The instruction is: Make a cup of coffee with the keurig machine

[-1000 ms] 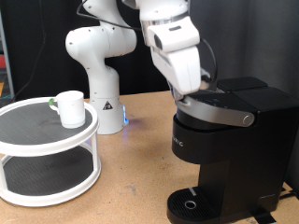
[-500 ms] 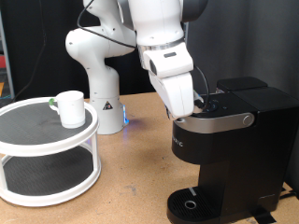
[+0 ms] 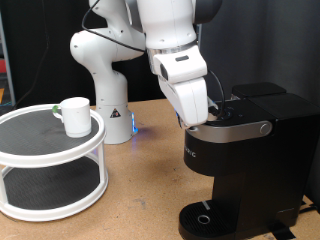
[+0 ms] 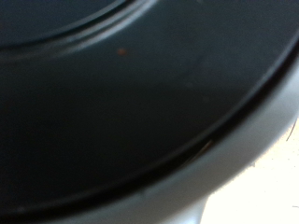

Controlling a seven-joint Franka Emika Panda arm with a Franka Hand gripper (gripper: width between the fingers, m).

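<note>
The black keurig machine [image 3: 245, 165] stands at the exterior view's right, its silver-grey lid handle [image 3: 240, 127] down and its round drip tray [image 3: 203, 216] bare. The arm's hand [image 3: 190, 95] presses down on the lid's left part; the fingers are hidden behind the hand and lid. The wrist view is filled by the dark lid surface [image 4: 121, 93] and its grey rim [image 4: 234, 159], very close. The white cup [image 3: 74, 115] stands on the top tier of a round white rack [image 3: 50, 150] at the left, far from the gripper.
The two-tier rack has dark mesh shelves, its lower one [image 3: 45, 185] bare. The robot's white base [image 3: 108, 90] stands behind, on the wooden table [image 3: 140, 190], with a blue light beside it.
The lid, raised a second ago, has been pushed down shut by the hand. The hand moved lower and to the left, and has been still for the last half second.
</note>
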